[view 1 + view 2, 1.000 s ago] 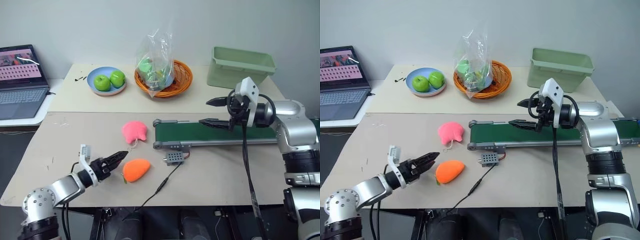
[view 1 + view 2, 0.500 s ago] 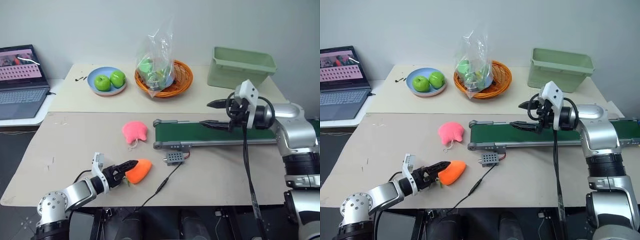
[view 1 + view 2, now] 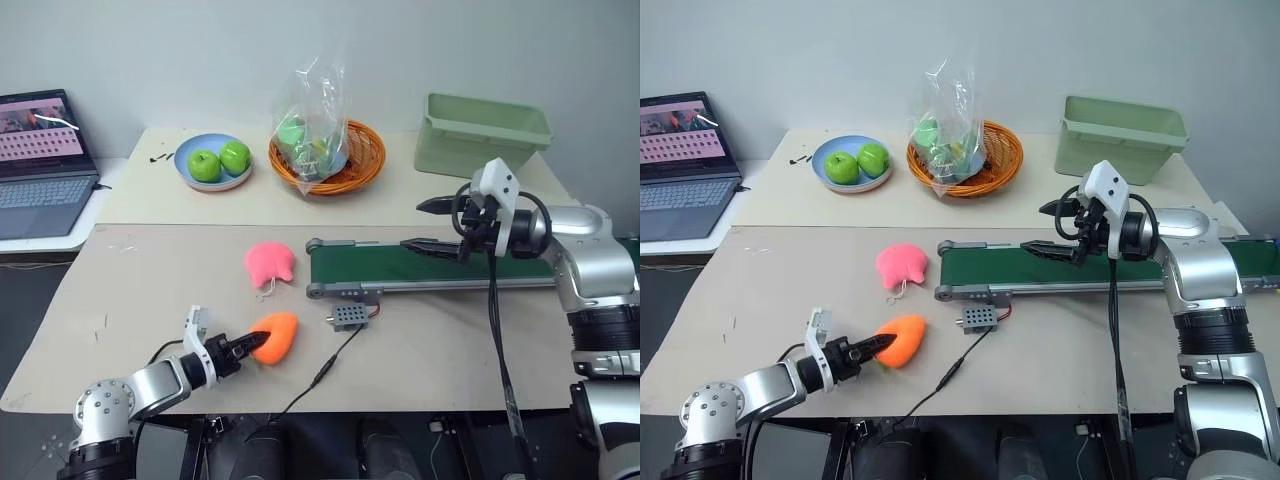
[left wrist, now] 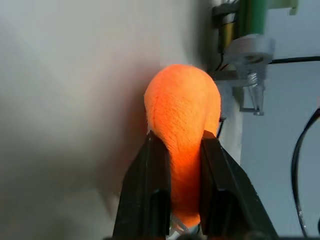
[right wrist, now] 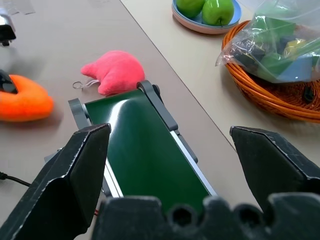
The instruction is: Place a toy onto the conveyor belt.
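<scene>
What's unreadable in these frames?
- Conveyor belt far end: hidden behind the right arm in both eye views.
- Toy green end: covered by the left hand fingers in the left wrist view.
- Bag contents: blurred by crinkled plastic.
- Laptop: cut by the frame edge.

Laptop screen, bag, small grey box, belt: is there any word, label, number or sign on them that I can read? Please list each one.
Laptop screen: pink rows of marks, too small to read.
Plastic bag in the basket: no readable print.
Small grey box near the belt: no label can be made out.
Nothing here can be read.
</scene>
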`<state>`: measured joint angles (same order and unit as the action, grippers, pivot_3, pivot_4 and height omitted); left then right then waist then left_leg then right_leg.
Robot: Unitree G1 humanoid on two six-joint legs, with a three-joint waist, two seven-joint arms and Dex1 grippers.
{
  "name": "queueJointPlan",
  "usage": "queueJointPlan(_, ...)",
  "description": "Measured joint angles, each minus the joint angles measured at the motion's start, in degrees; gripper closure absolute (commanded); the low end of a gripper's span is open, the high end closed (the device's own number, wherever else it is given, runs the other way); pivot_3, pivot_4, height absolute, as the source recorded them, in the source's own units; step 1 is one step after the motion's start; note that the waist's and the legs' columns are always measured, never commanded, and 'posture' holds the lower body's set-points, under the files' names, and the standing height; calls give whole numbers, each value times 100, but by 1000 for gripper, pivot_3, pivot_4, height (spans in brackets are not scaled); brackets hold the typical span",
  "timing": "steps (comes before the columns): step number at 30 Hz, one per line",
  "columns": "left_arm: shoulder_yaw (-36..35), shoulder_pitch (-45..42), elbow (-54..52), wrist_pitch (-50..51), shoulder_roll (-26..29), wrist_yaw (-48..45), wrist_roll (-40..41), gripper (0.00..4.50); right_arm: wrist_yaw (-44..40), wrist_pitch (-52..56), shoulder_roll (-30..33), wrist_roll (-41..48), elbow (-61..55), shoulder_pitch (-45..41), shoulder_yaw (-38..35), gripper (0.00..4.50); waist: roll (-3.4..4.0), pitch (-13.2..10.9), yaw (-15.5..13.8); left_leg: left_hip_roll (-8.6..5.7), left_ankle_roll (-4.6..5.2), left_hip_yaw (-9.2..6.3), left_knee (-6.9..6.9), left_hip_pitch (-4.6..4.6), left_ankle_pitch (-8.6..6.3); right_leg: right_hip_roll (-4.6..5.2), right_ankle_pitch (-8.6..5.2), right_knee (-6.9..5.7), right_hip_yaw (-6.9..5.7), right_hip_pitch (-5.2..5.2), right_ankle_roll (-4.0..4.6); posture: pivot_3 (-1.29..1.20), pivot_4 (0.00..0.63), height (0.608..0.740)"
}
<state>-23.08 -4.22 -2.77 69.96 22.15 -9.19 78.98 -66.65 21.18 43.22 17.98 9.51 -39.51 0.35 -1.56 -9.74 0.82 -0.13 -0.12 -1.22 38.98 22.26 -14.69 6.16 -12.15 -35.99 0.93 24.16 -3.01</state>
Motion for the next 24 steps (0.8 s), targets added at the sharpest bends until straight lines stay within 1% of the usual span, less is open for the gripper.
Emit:
queueJointPlan(3, -225, -554, -377, -278, 173, 135, 254, 3818, 17, -33, -1, -25, 5, -1, 5, 0, 0, 0, -18, -1, -2, -3, 0, 3, 1, 1, 0, 2, -3, -1, 0, 0, 150, 740)
queueJointPlan(5, -255, -848, -646, -445, 262, 176, 302, 3818, 25, -48, 2, -47, 12, 0, 5, 0, -1, -1, -12, -1, -2, -4, 0, 6, 1, 2, 0, 7, 0, 0, 0, 0, 150, 740)
queueJointPlan(8, -152, -1545, -1129, -800, 375, 274, 132, 3818, 31, -72, 4, -85, 19, -3, 6, 0, -2, -1, -19, -4, -3, 1, 0, 11, 1, 2, 1, 13, -4, 0, -1, 0, 150, 740)
queueJointPlan(10, -58, -2111, -1207, -1133, 310, 421, -90, 3818, 39, -76, 7, -94, 23, -3, 7, 0, -3, -1, -22, -5, -3, 5, -1, 13, 2, 2, 2, 14, -6, 0, -1, 0, 150, 740)
queueJointPlan(11, 50, -2372, -1201, -1337, 270, 457, -339, 3818, 43, -78, 12, -97, 21, 3, 3, 0, -4, -2, -22, -5, -3, 13, 1, 12, 2, 1, 2, 13, -9, -3, -1, 0, 150, 740)
queueJointPlan(12, 242, -2702, -1189, -1609, 262, 491, -752, 3818, 45, -80, 13, -94, 9, 5, 0, 0, -4, -2, -27, -6, -6, 21, 0, 13, 3, 1, 2, 15, -11, -3, -1, 0, 150, 740)
queueJointPlan(13, 554, -2980, -1202, -1945, 343, 454, -1375, 3818, 45, -80, 12, -93, -3, 8, 1, 0, -4, -2, -26, -7, -5, 27, -1, 12, 3, 1, 2, 17, -10, -5, -2, 0, 150, 740)
queueJointPlan(14, 913, -3122, -1228, -2272, 558, 389, -1948, 3818, 46, -80, 12, -93, -9, 9, 1, 0, -4, -2, -23, -8, -5, 32, -5, 11, 3, 0, 2, 23, -8, -5, -2, 0, 150, 740)
queueJointPlan(15, 1445, -3186, -1237, -2742, 873, 276, -2815, 3818, 50, -80, 13, -94, -19, 12, 1, 0, -3, -2, -5, -7, -6, 38, -11, 9, 3, 0, 2, 23, -2, -3, -2, 0, 150, 740)
queueJointPlan(16, 2114, -3178, -1175, -3347, 1282, 130, -3912, 3818, 54, -80, 16, -93, -38, 18, -4, 0, 0, 0, 23, -6, -7, 50, -21, 2, 4, -3, 2, 27, 11, -2, -1, 0, 150, 740)
queueJointPlan(18, 3115, -3090, -935, -4512, 1770, -120, -5624, 3818, 71, -80, 16, -94, -48, 25, -12, 0, 1, 0, 41, 0, -7, 60, -28, 3, 4, -8, 2, 31, 16, 6, -1, 0, 150, 740)
queueJointPlan(19, 3538, -3034, -792, -5074, 1968, -237, -6349, 3818, 80, -80, 16, -93, -62, 26, -15, 0, 1, 0, 36, 2, -7, 59, -29, 6, 4, -9, 1, 33, 14, 7, -1, 0, 150, 740)
queueJointPlan(20, 4035, -2995, -552, -5830, 2144, -335, -7270, 3818, 94, -80, 17, -93, -82, 31, -20, 0, 2, -1, 15, 3, -6, 60, -30, 9, 4, -9, 1, 35, 13, 11, -1, 0, 150, 740)
queueJointPlan(21, 4263, -2993, -419, -6211, 2217, -364, -7696, 3818, 100, -80, 17, -94, -95, 36, -24, 0, 2, -2, 0, 3, -6, 59, -29, 12, 4, -9, 1, 35, 10, 11, -1, 0, 150, 740)
queueJointPlan(22, 4592, -3002, -152, -6939, 2282, -364, -8472, 3818, 113, -79, 18, -93, -147, 59, -39, 0, 1, -2, -18, 4, -4, 59, -26, 16, 3, -8, 2, 35, 8, 12, -1, 0, 150, 740)
queueJointPlan(23, 4785, -3029, 33, -7425, 2312, -310, -9013, 3818, 136, -76, 24, -90, -224, 104, -64, 0, 1, -2, -28, 4, -3, 59, -24, 18, 2, -7, 2, 35, 7, 12, -2, 0, 150, 740)
queueJointPlan(24, 4910, -3071, 152, -7720, 2331, -254, -9334, 3818, 151, -74, 27, -87, -281, 151, -86, 0, 1, -2, -42, 5, -1, 59, -21, 20, 1, -7, 2, 34, 4, 12, -2, 0, 150, 740)
